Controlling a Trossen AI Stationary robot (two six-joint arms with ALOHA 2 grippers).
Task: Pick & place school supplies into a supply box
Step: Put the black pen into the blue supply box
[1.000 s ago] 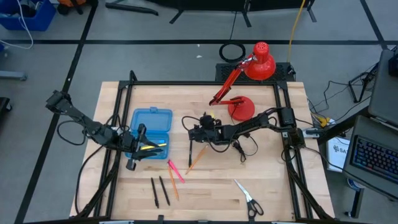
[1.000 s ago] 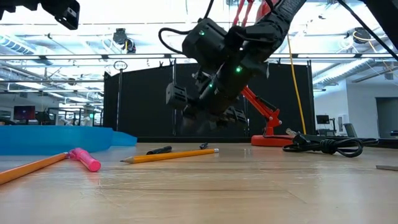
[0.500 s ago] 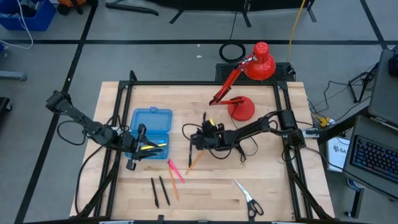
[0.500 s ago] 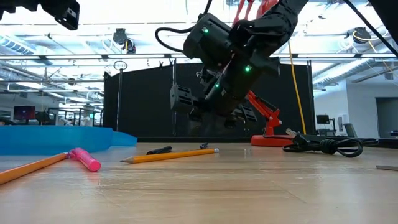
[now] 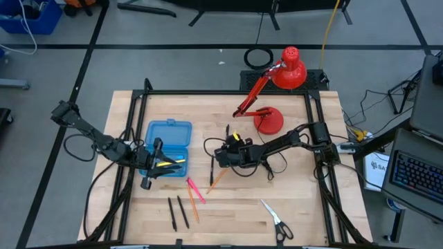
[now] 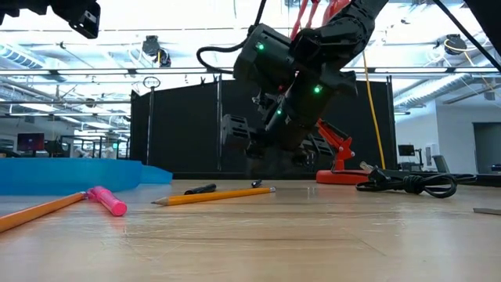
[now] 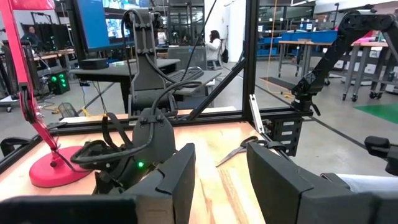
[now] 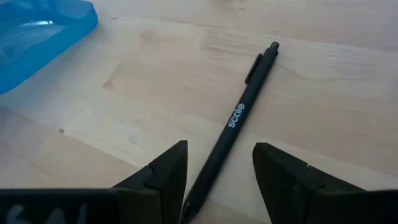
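The blue supply box (image 5: 168, 142) lies open at the table's left, with yellow pencils (image 5: 171, 164) in it. My left gripper (image 5: 174, 164) hovers level over the box, open and empty (image 7: 221, 180). A black pen (image 8: 239, 115) lies flat at mid-table (image 5: 211, 170). My right gripper (image 8: 219, 152) slants down over its near end, open, one finger on each side of it, clear of the wood (image 6: 274, 149). An orange pencil (image 5: 218, 178), a pink marker (image 5: 195, 190), two black pens (image 5: 177, 212) and scissors (image 5: 277, 220) lie toward the near edge.
A red desk lamp (image 5: 277, 83) stands at the far right on its round base (image 5: 268, 122). A black cable (image 6: 407, 184) trails on the table beside the right arm. A black frame (image 5: 228, 93) borders the table. Bare wood shows between the scissors and the pens.
My right gripper has come a little toward the table's near edge and slightly down over the black pen, rolling somewhat as it went. Its fingers have stayed open. The pen and the other supplies lie where they were.
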